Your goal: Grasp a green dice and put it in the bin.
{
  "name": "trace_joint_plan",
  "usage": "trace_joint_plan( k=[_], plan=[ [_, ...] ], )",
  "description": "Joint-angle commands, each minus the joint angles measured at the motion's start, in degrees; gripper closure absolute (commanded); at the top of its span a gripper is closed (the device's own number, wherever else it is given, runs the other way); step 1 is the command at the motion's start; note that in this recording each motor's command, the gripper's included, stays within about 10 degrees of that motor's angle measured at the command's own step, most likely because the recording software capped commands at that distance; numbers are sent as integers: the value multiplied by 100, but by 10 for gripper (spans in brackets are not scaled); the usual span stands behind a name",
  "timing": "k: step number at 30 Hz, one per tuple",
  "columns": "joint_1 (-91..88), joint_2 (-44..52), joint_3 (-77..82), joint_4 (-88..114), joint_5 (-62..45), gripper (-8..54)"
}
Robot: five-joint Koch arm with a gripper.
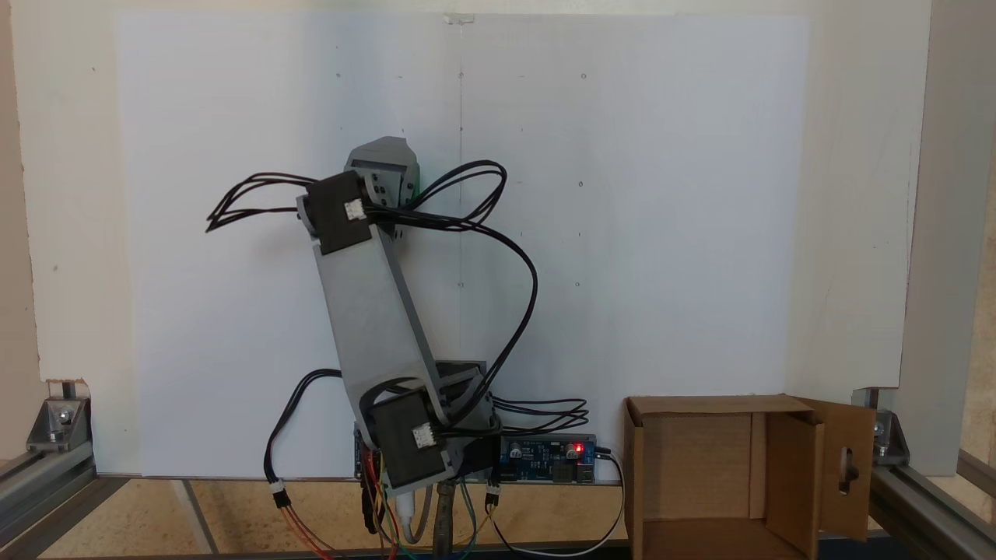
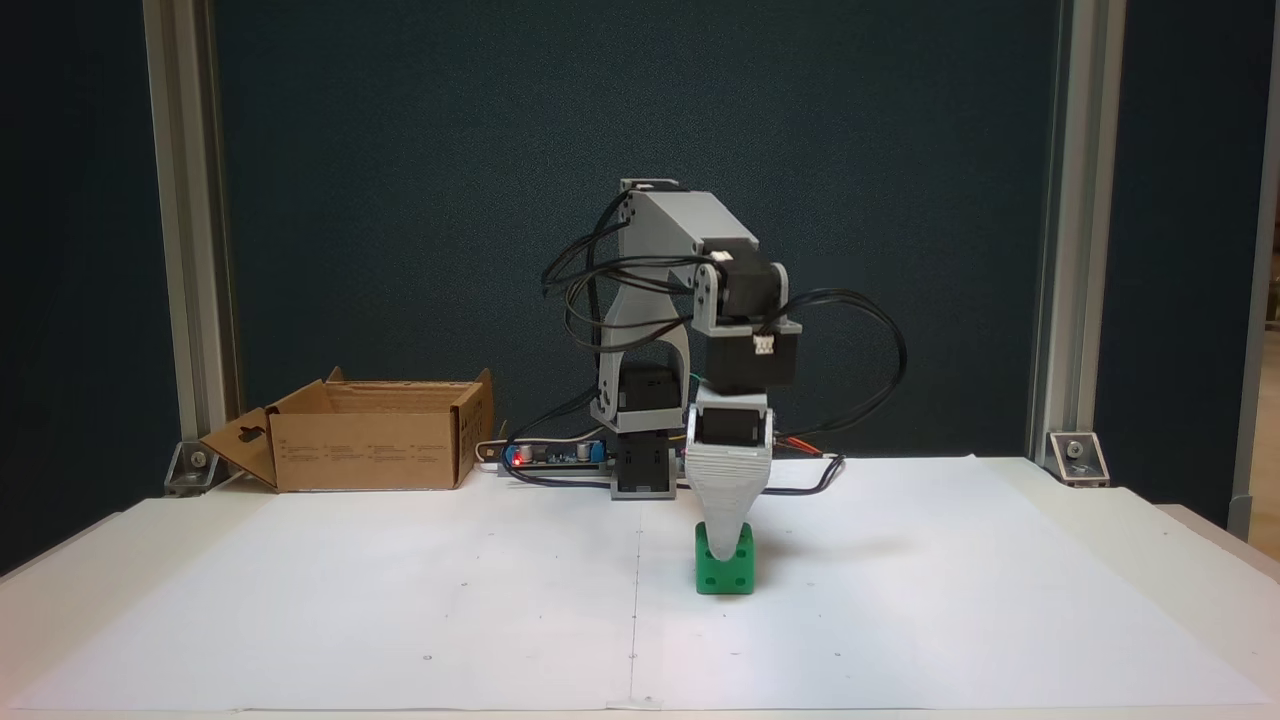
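Observation:
The green dice (image 2: pixel 725 572) rests on the white paper just right of the centre line. My gripper (image 2: pixel 724 538) points straight down onto it. The broad grey front jaw covers the die's upper middle, and the other jaw is hidden behind it, so its state cannot be told. From above, the grey wrist (image 1: pixel 381 167) hides the jaws, and a thin green edge (image 1: pixel 417 183) shows at its right side. The bin (image 2: pixel 370 450) is a brown cardboard box standing open at the back left, far from the gripper. In a fixed view the bin (image 1: pixel 716 404) sits at the lower right.
A flap with a keyhole cutout (image 2: pixel 240 445) sticks out from the box. Black cables (image 2: pixel 870 350) loop off the arm. A blue circuit board with a red light (image 1: pixel 545 453) lies beside the base. Aluminium frame posts (image 2: pixel 1060 250) stand at the table's back corners.

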Motion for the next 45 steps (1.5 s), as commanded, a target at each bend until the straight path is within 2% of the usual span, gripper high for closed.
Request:
trace_joint_plan(
  k=[1, 45],
  plan=[
    [0, -26, -97, -26, 290, 25],
    [158, -483, -62, -422, 290, 35]
  ],
)
